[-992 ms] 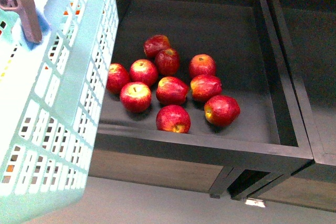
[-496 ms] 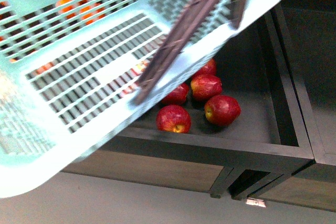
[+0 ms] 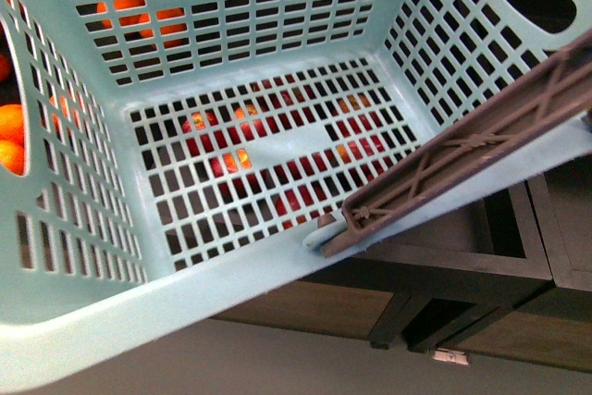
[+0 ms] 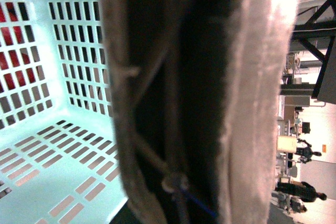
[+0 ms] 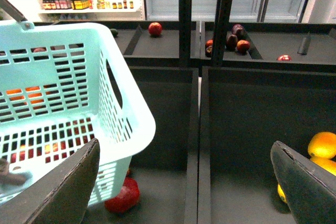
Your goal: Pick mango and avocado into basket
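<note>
The basket [image 3: 287, 147] hangs tipped above the red apples [image 5: 122, 198], mouth toward the front camera, long axis crosswise (brown handle [image 3: 462, 150] slanting). Right gripper [image 5: 185, 148] jaws wide, empty; left gripper holds the basket's handle.

no readable text, labels too small
</note>
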Controlling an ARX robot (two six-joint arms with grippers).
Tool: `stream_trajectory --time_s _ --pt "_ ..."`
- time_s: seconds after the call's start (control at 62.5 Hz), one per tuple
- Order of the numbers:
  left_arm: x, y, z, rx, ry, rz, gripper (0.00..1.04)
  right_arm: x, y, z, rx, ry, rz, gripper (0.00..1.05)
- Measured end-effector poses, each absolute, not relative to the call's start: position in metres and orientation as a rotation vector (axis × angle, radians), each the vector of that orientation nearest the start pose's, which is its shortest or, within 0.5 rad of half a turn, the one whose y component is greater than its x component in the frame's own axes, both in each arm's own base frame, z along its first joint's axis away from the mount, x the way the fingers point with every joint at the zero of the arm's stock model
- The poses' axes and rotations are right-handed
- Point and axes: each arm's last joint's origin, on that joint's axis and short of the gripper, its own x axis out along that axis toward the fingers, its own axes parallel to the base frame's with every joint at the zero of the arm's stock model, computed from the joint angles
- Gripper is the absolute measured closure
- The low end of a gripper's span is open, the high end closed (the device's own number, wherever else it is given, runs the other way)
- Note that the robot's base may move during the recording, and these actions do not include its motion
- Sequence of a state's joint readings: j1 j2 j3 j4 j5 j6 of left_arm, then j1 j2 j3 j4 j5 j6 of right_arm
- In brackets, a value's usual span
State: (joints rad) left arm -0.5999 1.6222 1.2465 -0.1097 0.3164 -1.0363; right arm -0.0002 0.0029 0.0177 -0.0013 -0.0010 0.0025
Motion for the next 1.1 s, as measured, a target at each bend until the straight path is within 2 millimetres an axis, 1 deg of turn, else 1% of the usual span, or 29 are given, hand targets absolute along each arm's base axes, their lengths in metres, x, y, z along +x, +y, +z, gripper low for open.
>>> stream_trajectory --time_s 0.304,0.32,0.352,0.368,0.384,0.4,0.416,0.432,0.48,0.512,0.576,0.64,0.72,0.752,0.816,0.896,0.928,0.976,1.008,1.072,1.104 --pt "0.299 -0.214 0.289 -0.856 0.897 -0.562 0.9 0.097 0.0 0.169 0.002 -0.014 0.001 0.09" --pt "0.299 -0.215 0.289 -0.855 0.898 -0.562 0.9 0.097 0.0 0.168 0.015 0.011 -0.009 0.09" --pt "0.299 -0.215 0.289 -0.855 0.898 -0.563 0.9 0.097 -0.001 0.168 0.079 0.11 -0.095 0.09" --pt "0.299 -0.215 0.289 -0.855 0.898 -0.564 0.9 0.098 -0.003 0.168 0.105 0.198 -0.161 0.09" --pt "0.299 -0.215 0.289 -0.855 0.899 -0.564 0.9 0.098 -0.005 0.169 0.138 0.235 -0.201 0.09" --pt "0.299 -0.215 0.289 -0.856 0.899 -0.563 0.9 0.099 -0.008 0.169 0.177 0.314 -0.279 0.09" --pt "0.299 -0.215 0.289 -0.856 0.899 -0.562 0.9 0.1 -0.01 0.17 0.185 0.35 -0.312 0.09" --pt "0.299 -0.215 0.289 -0.856 0.9 -0.563 0.9 0.101 -0.014 0.17 0.234 0.404 -0.369 0.09" --pt "0.299 -0.215 0.289 -0.855 0.899 -0.565 0.9 0.106 -0.024 0.171 0.33 0.453 -0.466 0.09" --pt "0.298 -0.215 0.289 -0.854 0.9 -0.566 0.9 0.109 -0.029 0.173 0.379 0.458 -0.494 0.09" --pt "0.298 -0.215 0.289 -0.855 0.9 -0.565 0.9 0.117 -0.047 0.181 0.472 0.43 -0.573 0.09" --pt "0.298 -0.215 0.289 -0.855 0.9 -0.564 0.9 0.125 -0.064 0.19 0.522 0.386 -0.636 0.09" --pt "0.298 -0.215 0.289 -0.853 0.898 -0.563 0.9 0.139 -0.091 0.198 0.558 0.328 -0.734 0.09" --pt "0.298 -0.215 0.289 -0.854 0.897 -0.561 0.9 0.144 -0.097 0.199 0.566 0.323 -0.748 0.09" --pt "0.298 -0.215 0.289 -0.854 0.898 -0.562 0.9 0.16 -0.112 0.196 0.593 0.333 -0.776 0.09" --pt "0.298 -0.215 0.289 -0.854 0.899 -0.564 0.9 0.185 -0.129 0.182 0.618 0.373 -0.827 0.09" --pt "0.298 -0.215 0.289 -0.854 0.899 -0.564 0.9 0.192 -0.133 0.177 0.63 0.386 -0.833 0.09" --pt "0.298 -0.215 0.289 -0.854 0.899 -0.564 0.9 0.209 -0.142 0.164 0.667 0.43 -0.855 0.09" --pt "0.298 -0.215 0.289 -0.854 0.9 -0.564 0.9 0.215 -0.146 0.159 0.688 0.451 -0.861 0.09" --pt "0.298 -0.215 0.289 -0.854 0.9 -0.564 0.9 0.235 -0.158 0.142 0.768 0.508 -0.866 0.09" --pt "0.298 -0.215 0.289 -0.854 0.9 -0.564 0.9 0.249 -0.166 0.131 0.812 0.53 -0.887 0.09"
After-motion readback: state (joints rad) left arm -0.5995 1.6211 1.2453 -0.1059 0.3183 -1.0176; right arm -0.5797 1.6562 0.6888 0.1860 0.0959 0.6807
